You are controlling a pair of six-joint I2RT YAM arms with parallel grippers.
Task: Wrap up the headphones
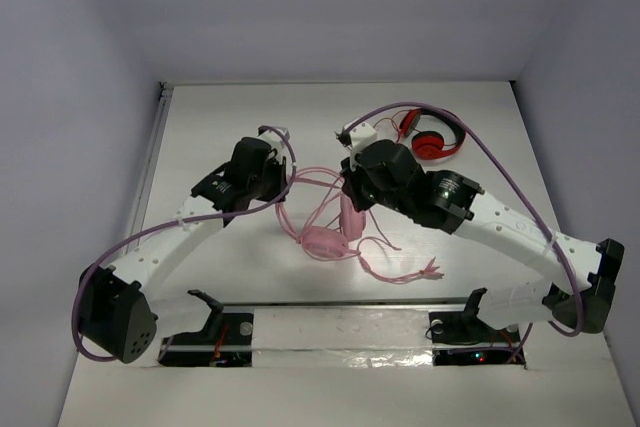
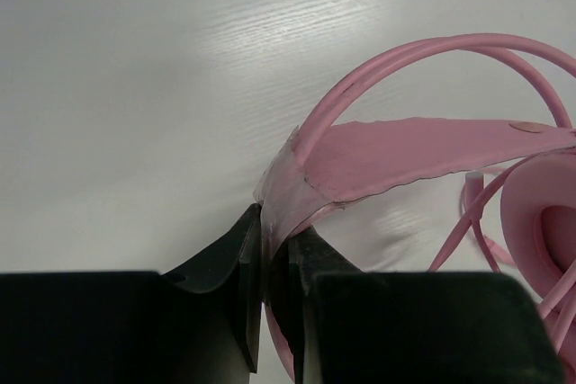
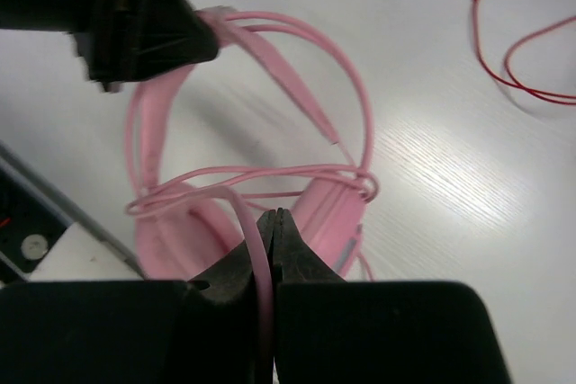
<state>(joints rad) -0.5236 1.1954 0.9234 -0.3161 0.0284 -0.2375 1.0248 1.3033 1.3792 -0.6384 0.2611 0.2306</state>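
The pink headphones (image 1: 322, 242) lie mid-table, one earcup flat and the other tilted up beside it. My left gripper (image 1: 283, 185) is shut on the pink headband (image 2: 405, 155), pinched between its jaws in the left wrist view (image 2: 277, 231). My right gripper (image 1: 350, 187) is above the earcups and shut on the thin pink cable (image 3: 225, 173), which runs down between its jaws (image 3: 273, 218). The cable loops across an earcup (image 3: 333, 213), and its loose end trails toward the near edge (image 1: 400, 272). The left gripper also shows in the right wrist view (image 3: 144, 15).
Red-and-black headphones (image 1: 435, 142) lie at the back right, and their red cable (image 3: 531, 69) runs over the table. A metal rail with the arm mounts (image 1: 340, 322) spans the near edge. Purple arm cables arch over both arms. White walls enclose the table.
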